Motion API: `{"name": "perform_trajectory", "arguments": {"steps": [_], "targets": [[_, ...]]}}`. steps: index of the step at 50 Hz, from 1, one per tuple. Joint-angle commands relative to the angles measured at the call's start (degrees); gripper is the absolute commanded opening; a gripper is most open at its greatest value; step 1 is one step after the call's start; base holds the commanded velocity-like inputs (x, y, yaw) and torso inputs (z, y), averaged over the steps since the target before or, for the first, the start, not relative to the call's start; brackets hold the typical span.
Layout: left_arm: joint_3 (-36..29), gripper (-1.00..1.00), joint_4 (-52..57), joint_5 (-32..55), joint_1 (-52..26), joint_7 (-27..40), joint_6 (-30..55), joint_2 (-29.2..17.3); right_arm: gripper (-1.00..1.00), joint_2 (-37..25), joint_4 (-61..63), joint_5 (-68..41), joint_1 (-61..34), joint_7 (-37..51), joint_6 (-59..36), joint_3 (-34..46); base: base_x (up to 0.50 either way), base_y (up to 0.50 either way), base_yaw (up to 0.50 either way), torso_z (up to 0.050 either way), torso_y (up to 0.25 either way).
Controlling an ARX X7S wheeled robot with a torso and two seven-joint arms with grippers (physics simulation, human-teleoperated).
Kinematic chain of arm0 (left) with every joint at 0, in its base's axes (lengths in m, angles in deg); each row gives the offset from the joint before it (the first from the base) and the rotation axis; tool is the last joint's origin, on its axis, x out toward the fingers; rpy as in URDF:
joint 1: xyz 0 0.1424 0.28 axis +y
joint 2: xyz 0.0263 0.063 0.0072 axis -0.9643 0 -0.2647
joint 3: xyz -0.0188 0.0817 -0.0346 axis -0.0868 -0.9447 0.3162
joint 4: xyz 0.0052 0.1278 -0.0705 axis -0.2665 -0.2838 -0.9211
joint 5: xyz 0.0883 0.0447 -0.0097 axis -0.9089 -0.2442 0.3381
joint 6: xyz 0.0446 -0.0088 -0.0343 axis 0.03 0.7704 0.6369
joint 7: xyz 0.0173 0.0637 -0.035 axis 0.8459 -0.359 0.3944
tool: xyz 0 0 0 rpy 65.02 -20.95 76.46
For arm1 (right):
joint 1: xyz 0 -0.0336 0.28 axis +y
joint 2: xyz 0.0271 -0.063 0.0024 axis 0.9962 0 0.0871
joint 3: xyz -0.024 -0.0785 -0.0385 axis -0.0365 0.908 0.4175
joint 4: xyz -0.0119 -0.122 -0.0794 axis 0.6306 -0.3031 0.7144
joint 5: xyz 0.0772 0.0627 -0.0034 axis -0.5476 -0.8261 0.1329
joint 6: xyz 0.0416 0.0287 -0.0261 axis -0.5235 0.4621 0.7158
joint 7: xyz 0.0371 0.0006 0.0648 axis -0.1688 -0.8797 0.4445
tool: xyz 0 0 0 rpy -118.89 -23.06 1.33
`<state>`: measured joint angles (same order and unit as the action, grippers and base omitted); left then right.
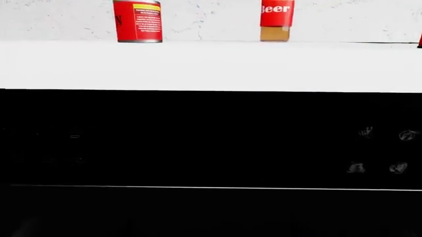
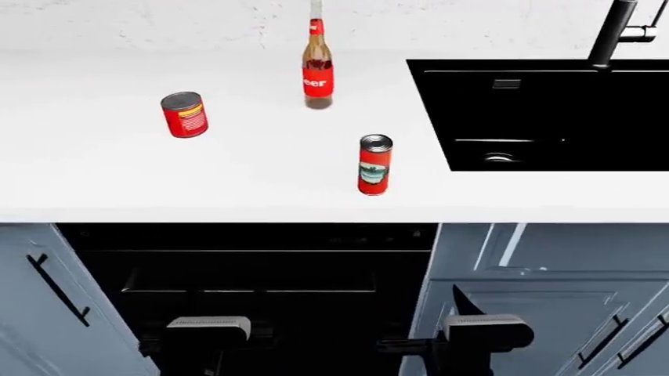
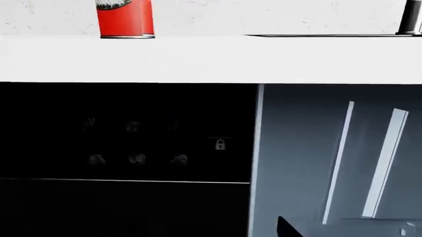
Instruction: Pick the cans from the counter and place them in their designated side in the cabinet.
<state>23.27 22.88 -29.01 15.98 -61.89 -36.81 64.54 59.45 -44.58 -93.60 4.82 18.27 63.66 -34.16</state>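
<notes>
The squat red can [image 2: 184, 114] with a yellow stripe stands on the white counter [image 2: 94, 172] at the left. It also shows in the left wrist view [image 1: 137, 20]. The taller red can [image 2: 374, 164] stands near the counter's front edge, left of the sink, and shows in the right wrist view [image 3: 125, 19]. The oven [image 2: 262, 274] below the counter is closed and black. My left gripper [image 2: 207, 329] and right gripper [image 2: 486, 331] are low in front of the counter, far below the cans. Their jaws are lost against the dark.
A brown beer bottle [image 2: 318, 66] with a red label stands at the back of the counter, also in the left wrist view [image 1: 276, 19]. A black sink [image 2: 544, 117] with a black tap [image 2: 615, 31] lies at the right. Grey-blue cabinet doors [image 2: 42, 298] stand closed on both sides.
</notes>
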Motion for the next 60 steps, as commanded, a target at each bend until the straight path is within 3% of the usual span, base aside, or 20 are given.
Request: {"name": "perform_trajectory", "arguments": {"steps": [1, 12, 22, 29, 39, 60], "targets": [[-0.7, 1.0, -0.1, 0.6, 0.1, 0.6, -0.3, -0.6, 1.0, -0.7, 0.6, -0.3, 0.1, 0.8, -0.2, 1.0, 0.0, 0.0, 0.0, 0.0, 0.0], [-1.3, 1.0, -0.4, 1.1, 0.2, 1.1, -0.8, -1.0, 1.0, -3.7, 11.6, -2.2, -0.7, -1.7, -10.8, 4.0, 0.0, 0.0, 0.0, 0.0, 0.0], [-1.8, 1.0, -1.0, 1.5, 0.3, 1.4, -1.3, -1.3, 1.0, -6.8, 31.6, -4.9, -8.4, 0.3, -37.3, 4.1, 0.0, 0.0, 0.0, 0.0, 0.0], [-2.1, 1.0, -1.3, 1.8, 0.2, 1.7, -1.4, -1.6, 1.0, -8.4, 38.0, -6.7, -16.1, 0.2, -49.8, 3.5, 0.0, 0.0, 0.0, 0.0, 0.0], [-2.6, 1.0, -1.4, 2.0, 0.1, 2.2, -1.5, -1.9, 1.0, -9.6, 41.1, -7.8, -21.3, 0.4, -55.7, 1.5, 0.0, 0.0, 0.0, 0.0, 0.0], [-3.0, 1.0, -1.3, 2.7, 0.2, 3.3, -1.8, -2.5, 1.0, -9.7, 31.1, -8.6, -26.8, -3.8, -51.4, 4.7, 0.0, 0.0, 0.0, 0.0, 0.0]]}}
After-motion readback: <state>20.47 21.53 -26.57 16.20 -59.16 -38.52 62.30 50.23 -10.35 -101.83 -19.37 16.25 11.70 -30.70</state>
